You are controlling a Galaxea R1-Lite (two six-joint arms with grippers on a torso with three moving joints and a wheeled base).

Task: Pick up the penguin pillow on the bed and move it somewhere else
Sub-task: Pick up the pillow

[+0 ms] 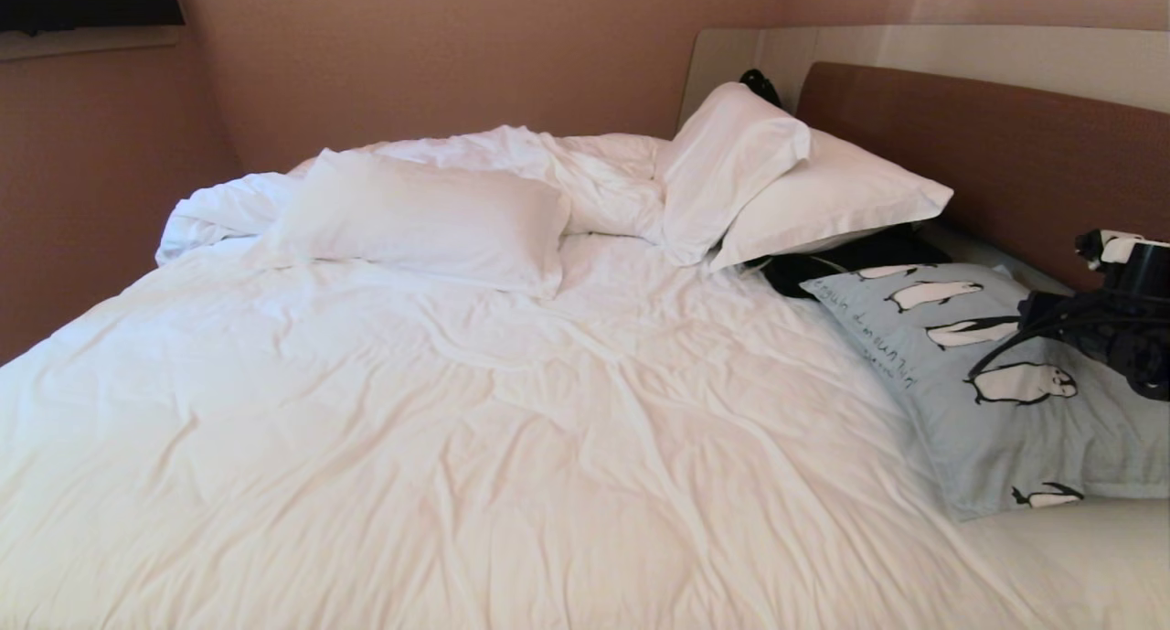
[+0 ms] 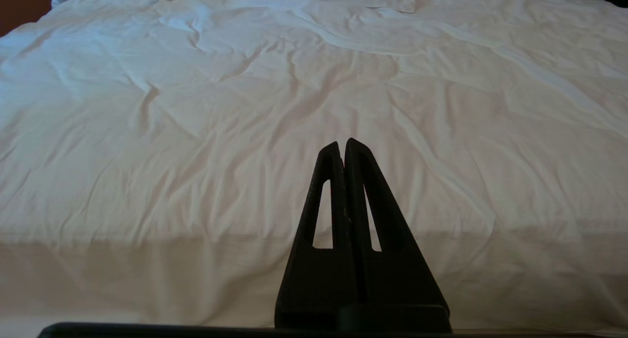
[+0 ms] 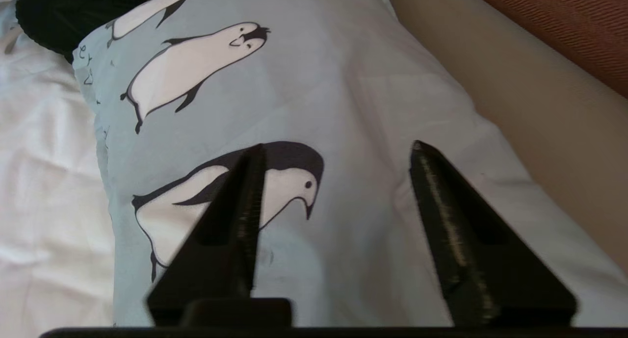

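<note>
Penguin pillow [image 3: 353, 107] light blue, black-and-white penguins, right pincer [image 3: 338, 151] spread above it, left pincer [image 2: 343, 146] pressed together

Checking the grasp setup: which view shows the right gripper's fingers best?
The right wrist view: the right gripper stands open over the penguin pillow. The head view shows only its dark arm at the right edge; the left wrist view shows none of it.

Warm dim light; soft focus throughout

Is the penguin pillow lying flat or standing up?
Lying flat. The penguin pillow rests face-up on the bed, its penguins showing, beside the brown headboard.
</note>
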